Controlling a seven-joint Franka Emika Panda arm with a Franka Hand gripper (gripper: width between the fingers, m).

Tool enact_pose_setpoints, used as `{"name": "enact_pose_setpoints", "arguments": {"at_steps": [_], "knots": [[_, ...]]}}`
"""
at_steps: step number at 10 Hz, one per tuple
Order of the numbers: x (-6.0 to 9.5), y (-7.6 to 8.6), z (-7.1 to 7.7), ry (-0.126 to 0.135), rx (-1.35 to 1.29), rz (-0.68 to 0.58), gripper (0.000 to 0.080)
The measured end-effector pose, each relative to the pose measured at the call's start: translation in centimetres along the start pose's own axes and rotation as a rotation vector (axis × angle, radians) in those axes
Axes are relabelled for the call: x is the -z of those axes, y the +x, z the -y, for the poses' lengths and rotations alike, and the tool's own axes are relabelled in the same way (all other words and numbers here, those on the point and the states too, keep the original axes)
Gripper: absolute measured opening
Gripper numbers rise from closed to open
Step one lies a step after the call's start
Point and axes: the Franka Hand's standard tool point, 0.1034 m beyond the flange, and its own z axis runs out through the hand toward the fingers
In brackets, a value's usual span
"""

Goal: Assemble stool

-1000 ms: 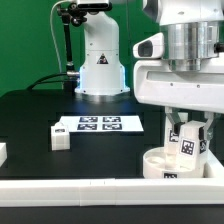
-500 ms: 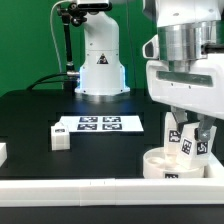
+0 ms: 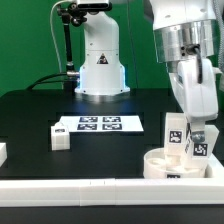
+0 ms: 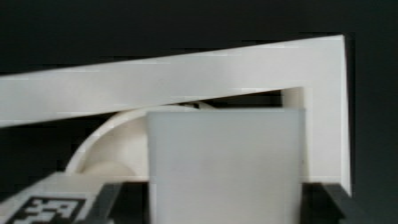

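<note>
The round white seat [image 3: 165, 166] lies at the exterior view's right, against the front rail. One tagged white leg block [image 3: 175, 134] stands upright in it. My gripper [image 3: 197, 130] is shut on a second tagged leg block [image 3: 201, 150] and holds it upright over the seat's right side, beside the first leg. In the wrist view the held leg [image 4: 222, 160] fills the middle between my dark fingers [image 4: 118, 203], with the seat's curved edge [image 4: 111, 145] behind it. My gripper [image 4: 226, 206] is closed on the leg's sides.
A loose leg block [image 3: 60, 138] lies left of the marker board [image 3: 98, 124]. Another white block [image 3: 2, 152] sits at the far left edge. A long white rail [image 3: 90, 190] runs along the front; it also shows in the wrist view [image 4: 178, 80]. The robot base [image 3: 100, 62] stands behind.
My hand has turned about its axis, keeping hold of the leg block at the seat. The standing leg and loose blocks have not moved.
</note>
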Motion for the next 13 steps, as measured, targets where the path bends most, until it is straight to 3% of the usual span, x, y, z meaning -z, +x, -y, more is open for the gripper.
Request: {"name": "enact_pose_setpoints", "arguments": {"at_steps": [4, 8, 9, 10, 11, 13], "knots": [[-0.1, -0.6, 0.0, 0.021, -0.317, 0.035, 0.034], [-0.2, -0.4, 0.0, 0.027, -0.391, 0.054, 0.034], [-0.2, -0.4, -0.1, 0.027, -0.374, 0.054, 0.0412], [-0.1, -0.4, 0.0, 0.028, -0.364, 0.054, 0.0582], [0.4, 0.0, -0.2, -0.007, -0.241, 0.05, 0.0629], [1.9, 0.9, 0.2, -0.023, -0.124, 0.055, 0.0646]]}}
